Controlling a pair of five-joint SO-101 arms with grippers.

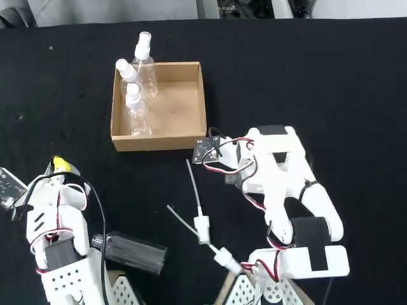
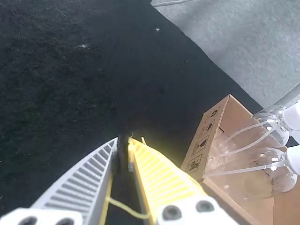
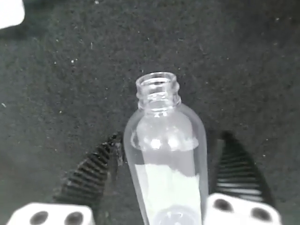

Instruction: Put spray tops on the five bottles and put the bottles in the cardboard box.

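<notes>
While the left pincer (image 2: 124,140) hangs closed, right pincer (image 3: 169,137) tight around an uncapped bottle (image 3: 161,117), arm (image 1: 280,184) hunched over it.

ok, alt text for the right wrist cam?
A clear bottle with an open neck and no spray top is held between the two black fingers of the right gripper. Its neck points away from the camera, over the black table.

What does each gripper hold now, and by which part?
The right gripper holds an uncapped bottle by its body, below the shoulder. The left gripper is shut on nothing.
</notes>
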